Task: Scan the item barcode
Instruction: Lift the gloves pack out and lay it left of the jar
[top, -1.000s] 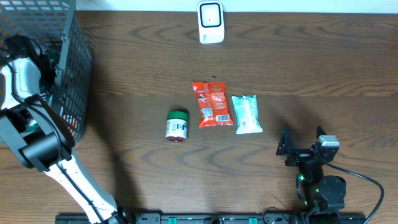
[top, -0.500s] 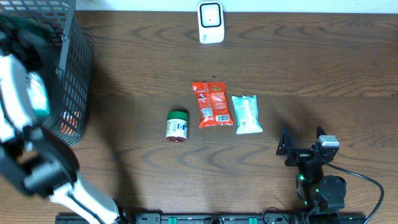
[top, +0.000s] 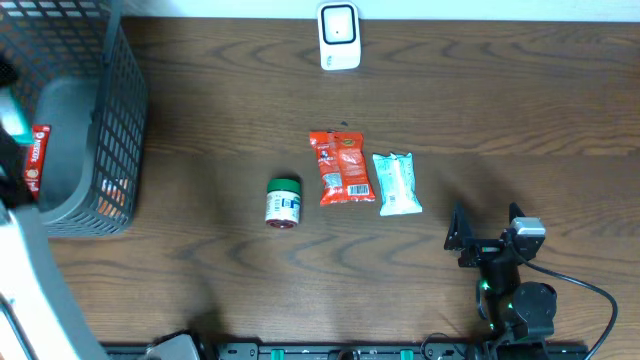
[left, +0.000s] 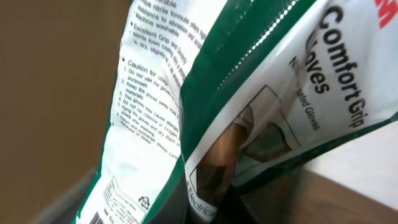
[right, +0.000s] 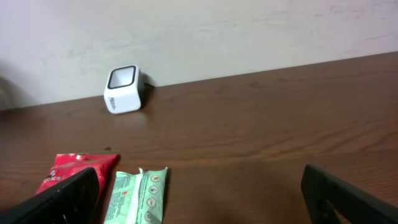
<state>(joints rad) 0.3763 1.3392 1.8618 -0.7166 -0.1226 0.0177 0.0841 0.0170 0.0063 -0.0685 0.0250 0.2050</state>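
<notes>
While the left gripper (left: 227, 206) pinches the green-and-white glove packet (left: 205, 93), which fills its wrist view, we see the right gripper (top: 487, 224) spread wide at the lower right of the overhead view, and the white scanner (top: 339, 36) standing at the top centre of the tabletop (top: 480, 100), well apart from it

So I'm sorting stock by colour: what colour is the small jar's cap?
The cap of the small jar is green; the overhead view shows it best.
</notes>
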